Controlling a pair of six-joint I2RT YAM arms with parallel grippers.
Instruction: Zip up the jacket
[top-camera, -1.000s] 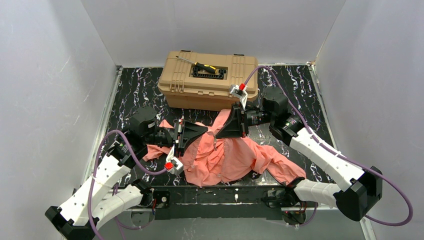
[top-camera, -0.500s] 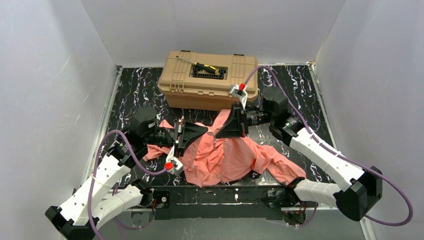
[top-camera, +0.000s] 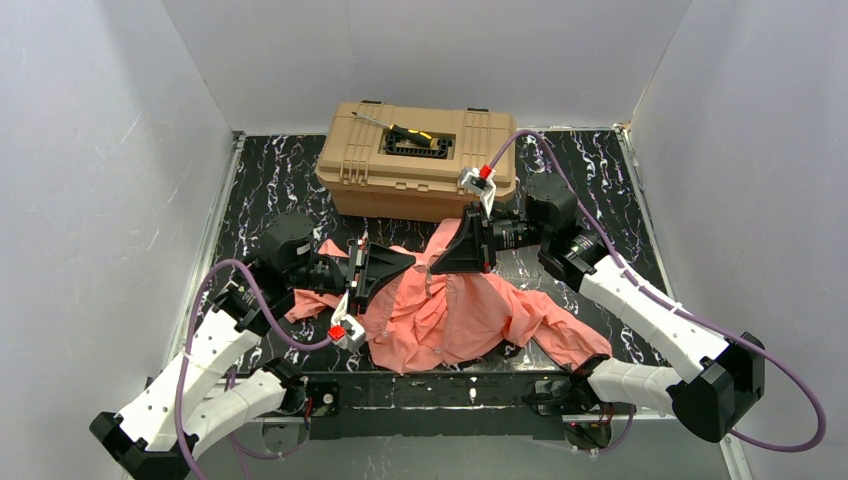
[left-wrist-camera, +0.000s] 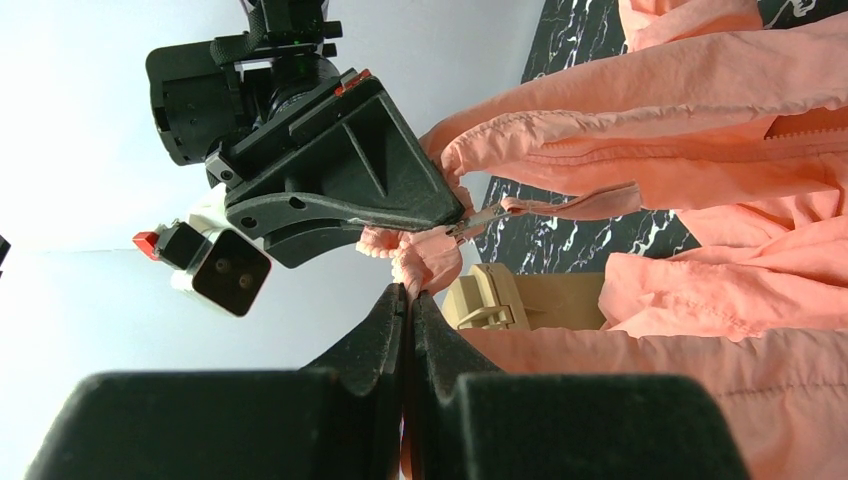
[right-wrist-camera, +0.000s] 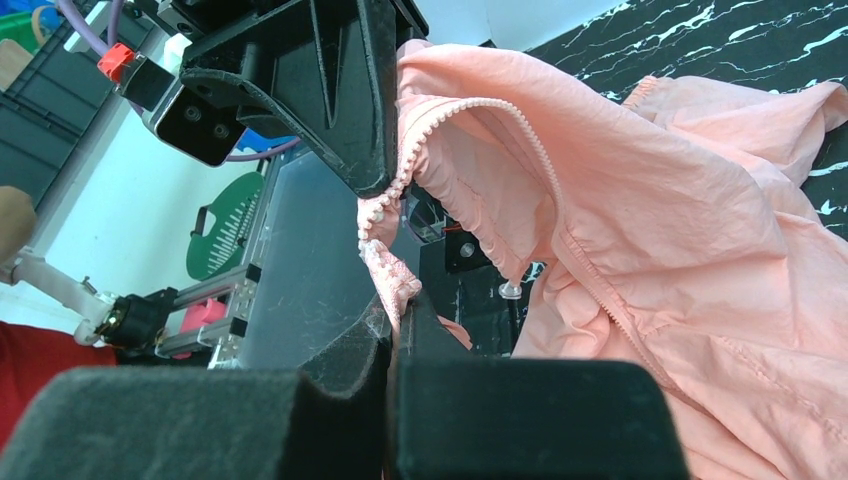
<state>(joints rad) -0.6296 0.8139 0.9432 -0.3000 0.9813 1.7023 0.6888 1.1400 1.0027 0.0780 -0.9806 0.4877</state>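
**Both tools pinch the jacket's front edges**

From above, the jacket lies crumpled at the tabletop's near edge, in front of a tan toolbox. The left tool and right tool meet tip to tip over it, the grips too small to read. The left wrist view shows the left tool clamped on a fold of pink cloth, and a metal zipper pull at the right tool's tip. The right wrist view shows that tool clamped on the toothed zipper edge.

Jacket bunched btwn L pincer, R pincer, tan toolbox behind
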